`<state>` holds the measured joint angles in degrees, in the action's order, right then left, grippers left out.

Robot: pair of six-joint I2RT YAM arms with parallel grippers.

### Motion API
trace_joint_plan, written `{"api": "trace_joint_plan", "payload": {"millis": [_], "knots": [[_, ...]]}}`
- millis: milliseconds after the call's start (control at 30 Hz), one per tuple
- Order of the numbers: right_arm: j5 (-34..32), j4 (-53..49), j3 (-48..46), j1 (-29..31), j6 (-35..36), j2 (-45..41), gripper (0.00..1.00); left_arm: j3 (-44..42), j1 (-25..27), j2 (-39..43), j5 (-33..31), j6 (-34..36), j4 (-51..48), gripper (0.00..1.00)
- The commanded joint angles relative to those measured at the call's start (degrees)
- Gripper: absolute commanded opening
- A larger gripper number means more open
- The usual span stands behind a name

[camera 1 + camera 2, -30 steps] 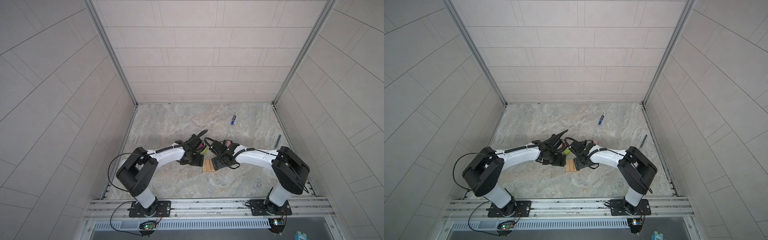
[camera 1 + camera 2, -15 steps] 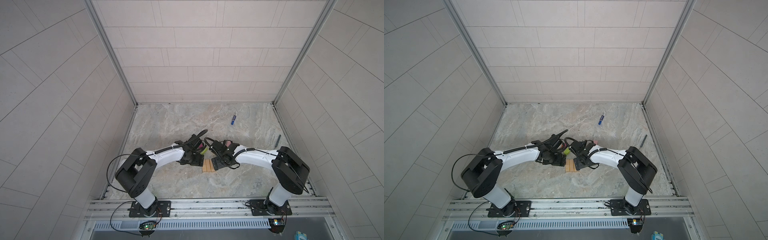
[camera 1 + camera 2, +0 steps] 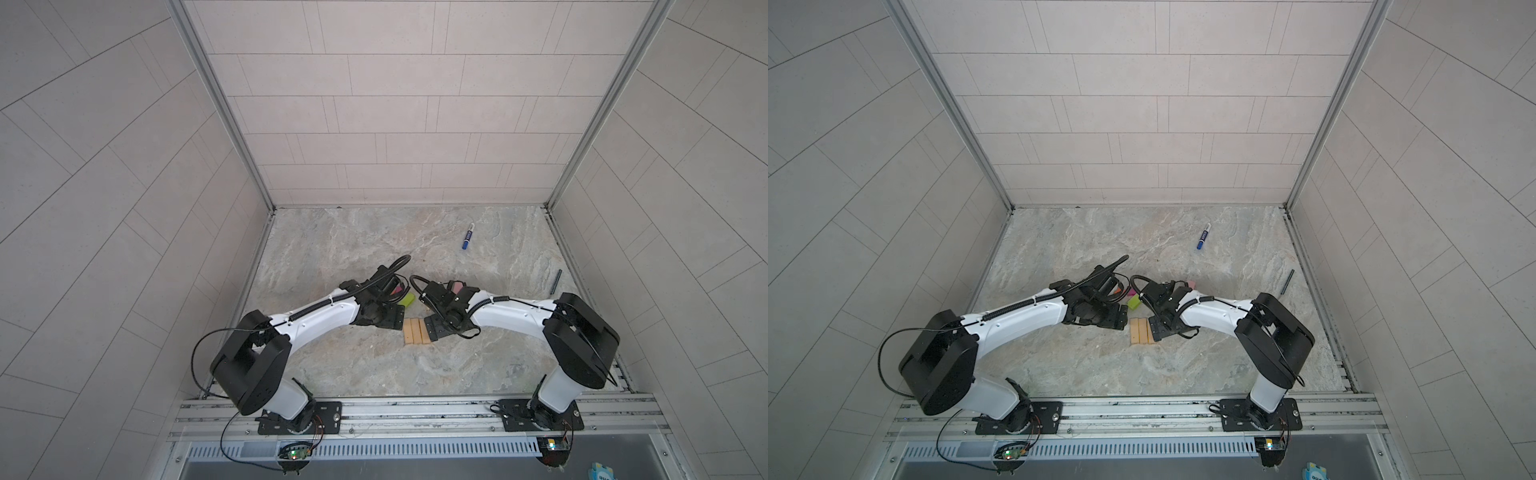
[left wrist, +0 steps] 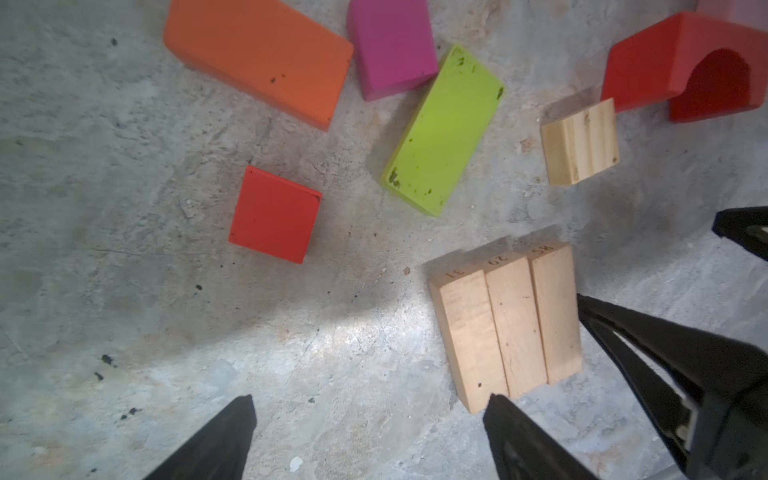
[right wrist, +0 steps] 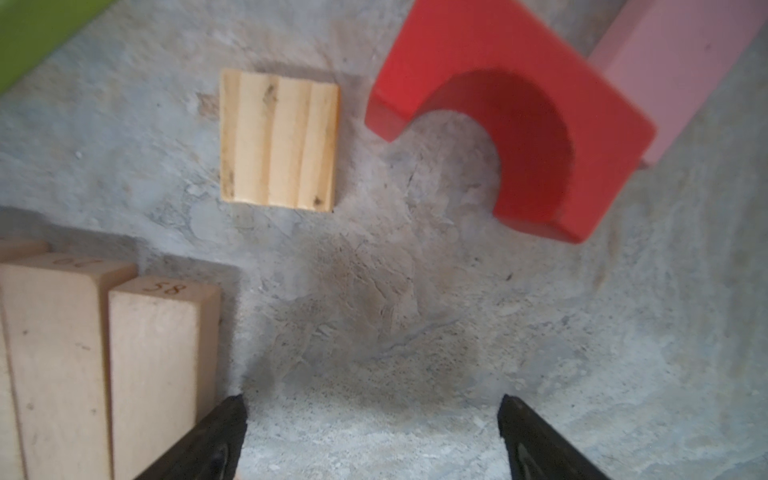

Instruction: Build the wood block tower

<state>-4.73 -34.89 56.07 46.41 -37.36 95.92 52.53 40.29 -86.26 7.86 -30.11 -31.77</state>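
Marbled surface [image 3: 374,374] carried the work. Left tool [image 4: 370,401] and right tool [image 5: 370,400], both spread wide and empty, flanked the three tan planks [image 3: 415,331], laid side by side with long axes running near-to-far, about equally close to each. Beyond their far ends lay the small tan block [image 5: 278,139], likelier the right tool's pick.

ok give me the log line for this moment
left gripper: open, empty; right gripper: open, empty; tan planks: three flat, side by side; nothing stacked yet

A red arch [image 5: 519,83] is seen upper right beside a pink brick [image 5: 685,62], a wooden block [image 5: 278,139] upper centre-left, planks [image 5: 153,374] lower left, the right gripper [image 5: 372,401] spread wide below.
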Motion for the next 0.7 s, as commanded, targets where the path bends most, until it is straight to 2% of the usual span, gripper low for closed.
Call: {"api": "trace_joint_plan", "payload": {"millis": [0,667], "knots": [[-0.59,-0.74,-0.66,-0.19,-0.69,-1.0,0.96,0.16,0.14,-2.18,-1.69,0.42,-2.21,0.93],[1.56,1.57,-1.87,-0.86,-1.57,-1.12,0.96,-0.42,0.28,-8.77,1.63,-1.18,3.47,0.93]]}}
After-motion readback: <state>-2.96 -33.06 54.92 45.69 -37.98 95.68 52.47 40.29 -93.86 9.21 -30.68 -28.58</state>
